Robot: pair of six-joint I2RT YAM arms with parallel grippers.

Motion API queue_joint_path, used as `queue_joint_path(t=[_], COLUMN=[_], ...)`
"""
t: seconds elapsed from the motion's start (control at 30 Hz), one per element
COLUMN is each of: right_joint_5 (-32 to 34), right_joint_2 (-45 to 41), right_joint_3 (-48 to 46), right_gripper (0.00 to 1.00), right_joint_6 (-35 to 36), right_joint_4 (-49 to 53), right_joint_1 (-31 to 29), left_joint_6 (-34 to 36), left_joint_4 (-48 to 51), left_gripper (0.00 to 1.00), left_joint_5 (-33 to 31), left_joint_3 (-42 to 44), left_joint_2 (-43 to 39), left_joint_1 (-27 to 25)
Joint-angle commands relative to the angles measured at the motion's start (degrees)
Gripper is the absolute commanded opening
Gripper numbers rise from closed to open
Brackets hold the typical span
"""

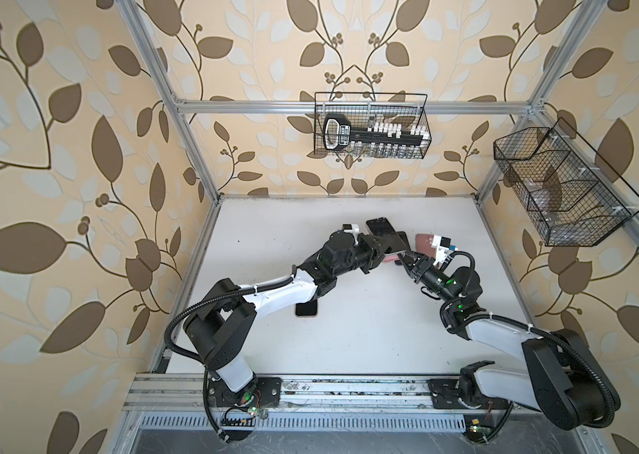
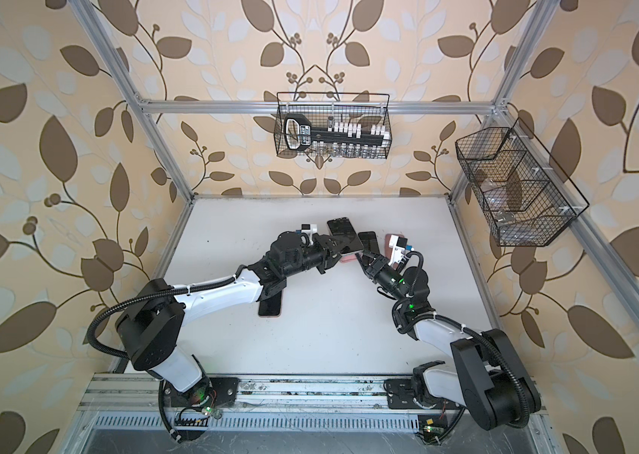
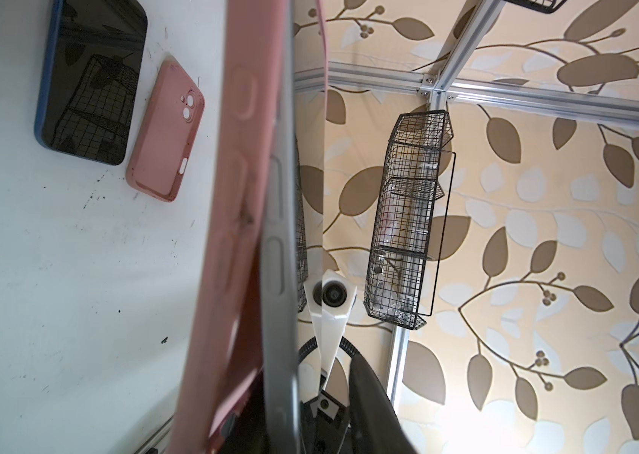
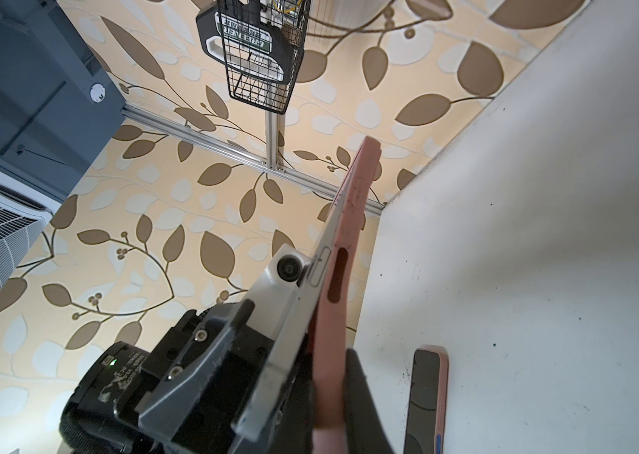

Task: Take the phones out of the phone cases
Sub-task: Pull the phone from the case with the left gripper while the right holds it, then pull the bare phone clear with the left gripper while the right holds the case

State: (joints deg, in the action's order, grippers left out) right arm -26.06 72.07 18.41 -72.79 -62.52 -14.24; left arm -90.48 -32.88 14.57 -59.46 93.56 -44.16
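The phone (image 1: 380,232) is held up off the table at the middle back, tilted, screen up. Its pink phone case (image 1: 390,258) peels away from its near end. In the left wrist view the phone's grey edge (image 3: 278,275) stands apart from the case (image 3: 239,196). My left gripper (image 1: 384,245) straddles the phone. One black finger (image 3: 373,401) stands close to the screen with a thin gap, and the case hides the other. My right gripper (image 4: 329,393) is shut on the case wall (image 4: 333,295), beside the phone's silver edge (image 4: 302,306).
A bare dark phone (image 3: 90,78) and an empty pink case (image 3: 166,133) lie on the white table (image 1: 349,334) behind the grippers. Another cased phone (image 1: 306,308) lies under my left forearm. Wire baskets hang on the back rail (image 1: 371,125) and the right rail (image 1: 561,188).
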Motion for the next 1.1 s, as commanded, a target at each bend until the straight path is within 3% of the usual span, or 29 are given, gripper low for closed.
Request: queue_joint_path(t=[0.0,0.33,1.07], right_joint_5=[-1.5,-1.54,1.16], right_joint_2=[-0.69,-0.53,4.27], right_joint_3=[-0.61,-0.7,-1.26], right_gripper=[0.0,0.0,0.0], right_joint_6=[0.89,1.07,4.94], right_joint_4=[-2.08,-1.91,-0.55], right_joint_1=[-0.53,-0.36,1.53], left_joint_6=[0.1,0.48,1.41], left_joint_4=[-6.76,-6.58,-7.5], left_gripper=[0.25,0.0,0.0], left_joint_5=[0.09,-0.27,-2.05], left_joint_3=[-3.84,-3.64,-2.04], left_joint_2=[0.09,-0.3,-7.07], left_joint_1=[0.66,0.66,0.66])
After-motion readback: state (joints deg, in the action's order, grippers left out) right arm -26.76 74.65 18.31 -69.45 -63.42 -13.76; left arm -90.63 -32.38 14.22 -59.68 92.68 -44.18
